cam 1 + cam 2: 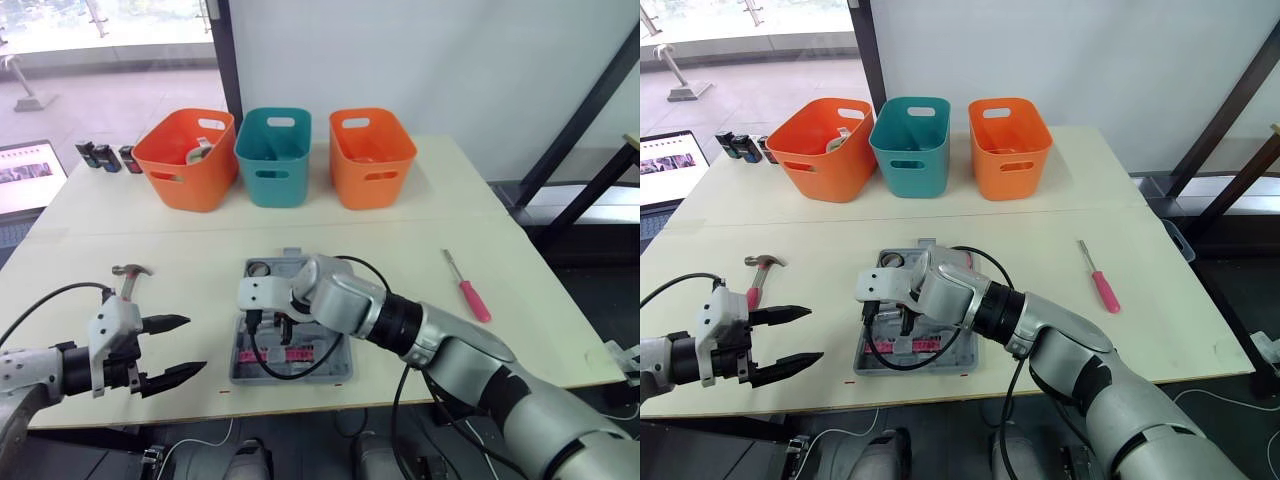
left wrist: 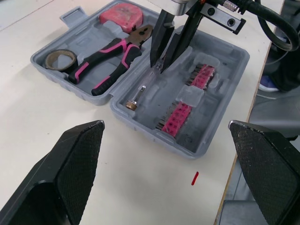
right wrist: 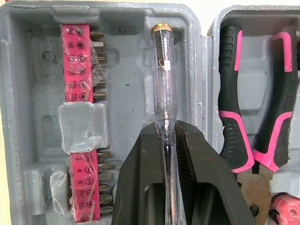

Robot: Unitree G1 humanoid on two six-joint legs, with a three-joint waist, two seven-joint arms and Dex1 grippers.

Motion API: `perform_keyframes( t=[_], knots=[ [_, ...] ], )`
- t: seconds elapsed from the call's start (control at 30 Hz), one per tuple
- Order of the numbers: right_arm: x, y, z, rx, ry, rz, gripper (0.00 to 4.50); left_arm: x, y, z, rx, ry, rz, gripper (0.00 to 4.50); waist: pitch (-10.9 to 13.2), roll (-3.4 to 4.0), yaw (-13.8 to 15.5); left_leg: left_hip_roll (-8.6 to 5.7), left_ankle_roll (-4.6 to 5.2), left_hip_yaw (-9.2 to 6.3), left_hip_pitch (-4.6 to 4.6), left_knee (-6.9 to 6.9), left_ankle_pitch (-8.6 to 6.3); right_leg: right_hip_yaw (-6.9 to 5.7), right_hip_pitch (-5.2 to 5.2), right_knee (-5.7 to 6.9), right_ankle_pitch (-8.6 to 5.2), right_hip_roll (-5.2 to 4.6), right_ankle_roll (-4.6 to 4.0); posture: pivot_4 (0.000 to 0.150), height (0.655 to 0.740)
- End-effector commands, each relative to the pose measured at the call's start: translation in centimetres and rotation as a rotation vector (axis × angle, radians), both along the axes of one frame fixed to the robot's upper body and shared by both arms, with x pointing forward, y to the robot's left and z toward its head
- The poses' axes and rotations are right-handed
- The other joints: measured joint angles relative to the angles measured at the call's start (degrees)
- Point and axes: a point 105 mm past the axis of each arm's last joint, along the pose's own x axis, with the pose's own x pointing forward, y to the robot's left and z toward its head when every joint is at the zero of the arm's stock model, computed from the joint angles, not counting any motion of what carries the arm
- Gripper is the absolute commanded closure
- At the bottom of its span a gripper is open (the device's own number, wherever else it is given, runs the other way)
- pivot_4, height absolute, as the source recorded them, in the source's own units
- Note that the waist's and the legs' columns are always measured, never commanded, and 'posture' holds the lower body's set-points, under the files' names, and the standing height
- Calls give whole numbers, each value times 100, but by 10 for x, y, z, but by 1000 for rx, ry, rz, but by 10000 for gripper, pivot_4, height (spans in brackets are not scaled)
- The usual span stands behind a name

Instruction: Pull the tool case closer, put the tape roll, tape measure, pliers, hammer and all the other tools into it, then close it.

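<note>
Head view: your left claw (image 1: 196, 345) is spread wide and empty beside the open grey plastic tool case (image 1: 338, 365) at the near edge of the tabletop (image 1: 420, 235). Left wrist view: black-and-pink pliers (image 2: 112, 56) lie inside. Right wrist view: your right claw (image 3: 167, 129) pinches a clear-handled tester screwdriver (image 3: 164, 79) in the case.

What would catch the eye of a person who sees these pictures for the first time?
The open grey tool case lies at the near table edge, and the right hand is shut on a clear tester screwdriver inside it. The left hand hangs open near the hammer, on the table left of the case. A pink screwdriver lies alone to its right.
</note>
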Motion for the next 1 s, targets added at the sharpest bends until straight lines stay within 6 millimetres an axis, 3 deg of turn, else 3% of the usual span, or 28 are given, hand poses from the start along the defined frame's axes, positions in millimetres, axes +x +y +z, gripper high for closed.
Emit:
perform_keyframes(
  t=[0.03,0.53,0.7,0.83,0.87,1.0],
  knots=[
    [0,7,8,33,-17,8,44743,0,-5,6,-9,-26,-21,0,0,0,1,0,0,0,0,0,0,0,0,0,0,0,0,1500,7400],
    [5,8,-1,30,-22,-8,44743,0,-6,6,-14,-25,-22,0,0,0,1,0,0,0,0,0,0,0,0,0,0,0,1,1500,7400],
    [0,11,7,56,-12,10,23130,-1,-7,6,-17,-19,-28,0,0,0,6,0,0,0,0,0,0,0,0,0,0,0,1,1500,7400],
    [-3,11,8,62,-9,17,2383,0,-9,6,-23,-18,-28,0,0,0,8,0,0,0,0,0,0,0,1,0,0,0,0,1500,7400],
    [-2,11,9,63,-11,16,207,0,-9,6,-23,-18,-29,0,0,0,8,0,0,0,0,0,0,0,1,0,0,0,0,1500,7400],
    [0,11,17,112,-16,-9,207,0,-9,6,-26,-18,-30,0,0,0,9,0,0,0,0,0,0,0,1,0,0,0,0,1500,7400]
  ],
)
